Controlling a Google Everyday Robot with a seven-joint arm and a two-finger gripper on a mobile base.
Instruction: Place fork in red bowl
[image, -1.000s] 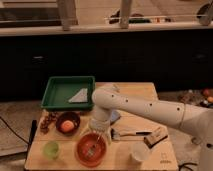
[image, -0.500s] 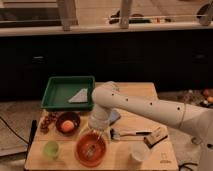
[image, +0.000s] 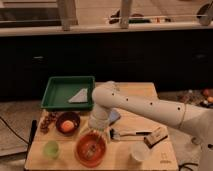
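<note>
The red bowl (image: 91, 150) sits near the table's front edge, left of centre. My gripper (image: 95, 132) hangs at the end of the white arm (image: 145, 106), right above the bowl's back rim. A slim pale shape, which looks like the fork (image: 90, 146), shows inside the bowl just under the gripper. I cannot tell whether the gripper still holds it.
A dark brown bowl (image: 67, 123) holding an orange ball and a small green cup (image: 51, 149) stand left of the red bowl. A dark-handled utensil (image: 130, 133), a white cup (image: 139, 152) and a packet (image: 155, 136) lie to the right. A green tray (image: 68, 92) is at the back left.
The gripper has risen a little. Everything else is unmoved.
</note>
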